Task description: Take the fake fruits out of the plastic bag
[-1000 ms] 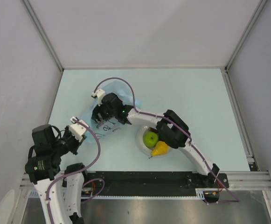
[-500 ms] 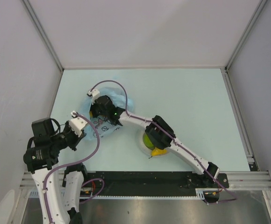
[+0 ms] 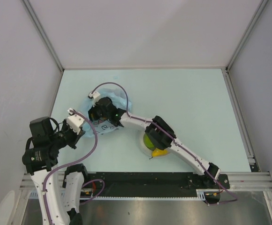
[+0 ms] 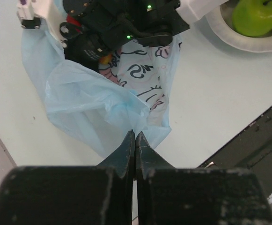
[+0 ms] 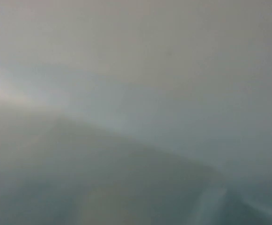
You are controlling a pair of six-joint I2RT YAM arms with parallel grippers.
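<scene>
The light-blue plastic bag with dark and pink drawings lies left of centre on the table. My left gripper is shut well above the bag's near edge. My right gripper reaches into the bag's mouth, its fingers hidden by plastic. The right wrist view shows only blurred grey-blue film. A small yellow-orange patch shows inside the bag beside the right gripper's black body. A green apple and a yellow fruit rest on the white plate.
The right arm's forearm crosses above the plate and covers part of the apple. Grey walls close in the pale table on three sides. A black rail runs along the near edge.
The right gripper has pushed left and deeper into the bag, and its forearm has come down over the plate. The left gripper stayed shut and barely moved.
</scene>
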